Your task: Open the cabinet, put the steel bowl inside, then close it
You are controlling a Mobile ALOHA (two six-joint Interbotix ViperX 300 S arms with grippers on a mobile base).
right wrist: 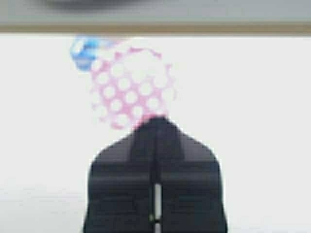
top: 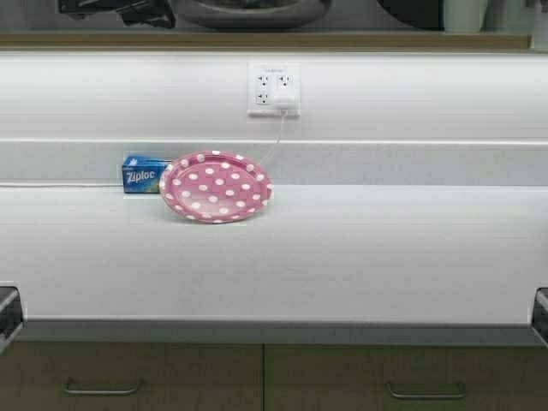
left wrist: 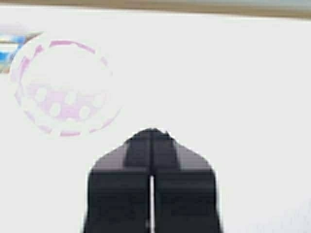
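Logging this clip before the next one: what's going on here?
Nothing is being handled. The left pincer and right pincer are both shut, empty and held high above the counter. A pink dotted plate lies on the counter beside a Ziploc box. The steel bowl shows at the top edge of the high view, above the backsplash, beside something dark. Doors with handles show below the counter.

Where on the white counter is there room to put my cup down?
The counter is bare right of the pink dotted plate, below the outlet, and all along the front edge. It is crowded only at the back left, where the plate leans against the blue Ziploc box.
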